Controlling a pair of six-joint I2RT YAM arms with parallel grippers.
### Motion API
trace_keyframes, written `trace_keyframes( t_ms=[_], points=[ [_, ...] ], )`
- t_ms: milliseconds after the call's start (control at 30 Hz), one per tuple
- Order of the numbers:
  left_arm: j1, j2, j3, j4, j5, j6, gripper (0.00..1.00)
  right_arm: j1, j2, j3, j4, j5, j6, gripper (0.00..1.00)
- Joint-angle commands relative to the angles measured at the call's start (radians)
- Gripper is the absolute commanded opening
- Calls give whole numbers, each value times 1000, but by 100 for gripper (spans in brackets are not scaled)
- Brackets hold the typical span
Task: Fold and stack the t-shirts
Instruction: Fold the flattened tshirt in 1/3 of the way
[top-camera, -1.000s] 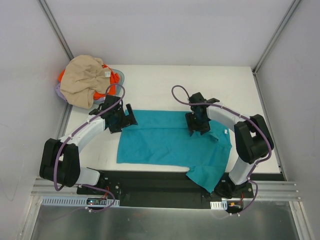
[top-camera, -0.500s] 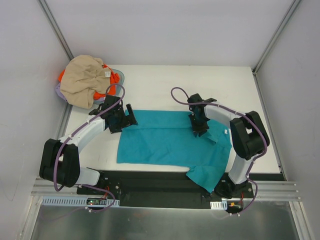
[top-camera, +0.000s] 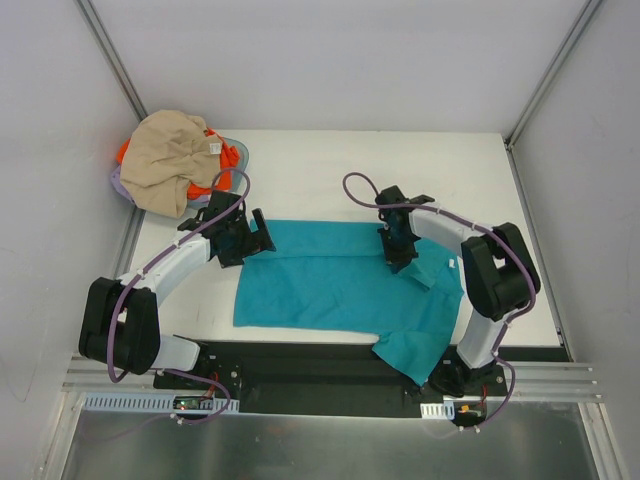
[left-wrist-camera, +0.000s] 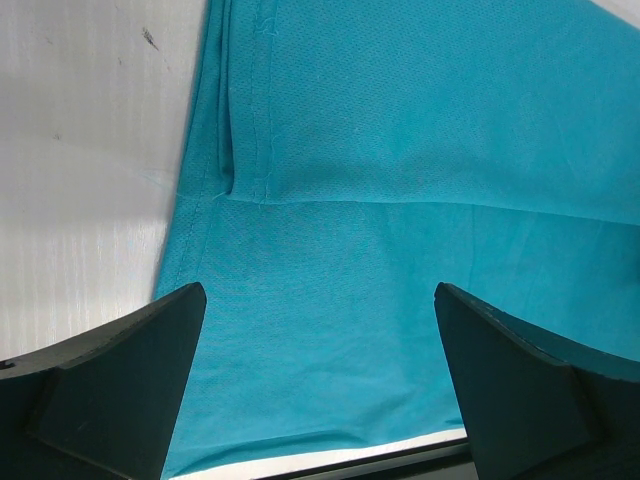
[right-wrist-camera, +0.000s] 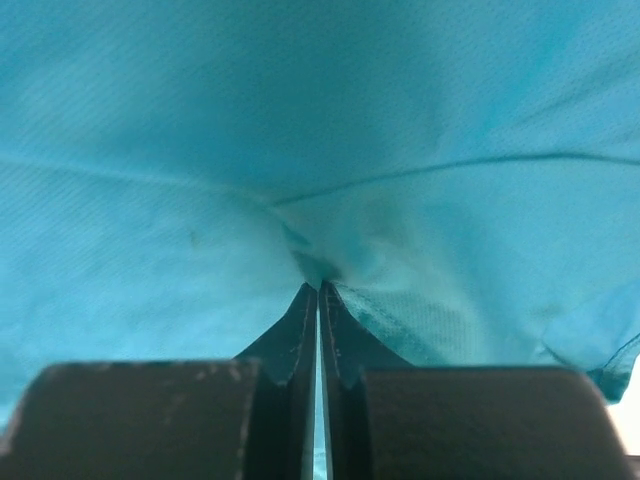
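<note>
A teal-blue t-shirt (top-camera: 330, 285) lies spread flat on the white table, one sleeve hanging over the near edge at the right. My left gripper (top-camera: 257, 240) hovers over the shirt's left edge, open wide, with only flat teal cloth (left-wrist-camera: 400, 150) between its fingers (left-wrist-camera: 130, 380). My right gripper (top-camera: 401, 262) is pressed down on the shirt's upper right part. In the right wrist view its jaws (right-wrist-camera: 319, 288) are shut, pinching a puckered fold of the teal cloth (right-wrist-camera: 380, 240). The beige t-shirt (top-camera: 172, 160) lies heaped over the orange one (top-camera: 123, 152) at the back left.
The beige and orange shirts sit in a shallow grey-blue basket (top-camera: 238, 155) at the table's back left corner. Grey walls with metal rails (top-camera: 110, 60) close in the sides. A black strip (top-camera: 310, 365) runs along the table's near edge between the arm bases.
My right gripper's jaws have closed onto the teal cloth, gathering a small fold. The left arm and the shirts in the basket have not moved.
</note>
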Motion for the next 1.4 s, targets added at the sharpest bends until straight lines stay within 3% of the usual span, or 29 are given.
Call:
trace_keyframes(
  t_ms=[0,233,333,400,433,533,567,733,867,1033,1367],
  points=[
    [-10,-20,1,-24,-7,16,99,0,-88,37,-90,-106,14,1],
    [-10,-4,13,-35,-13,21,99,-1,-57,44,-129,-200,31,2],
    [-10,-1,13,-39,-16,21,99,-1,-42,61,-129,-207,40,12],
    [-10,2,17,-38,-18,21,99,0,-43,67,-130,-201,42,33],
    [-10,2,21,-39,-15,21,99,0,-49,72,-135,-200,43,38],
    [-10,8,35,-42,-10,21,99,-3,-101,69,-142,-171,42,73],
    [-10,12,40,-42,-4,21,99,-4,-121,67,-145,-157,43,98],
    [-14,61,101,-42,25,19,99,-62,-267,11,-110,-134,62,96],
    [-26,126,156,-39,27,19,99,-221,-307,-81,6,-233,60,97],
    [-27,253,243,-21,53,24,99,-348,-197,-58,77,-299,60,97],
    [-20,477,372,-9,58,41,99,-441,118,87,74,-335,56,97]
  ],
)
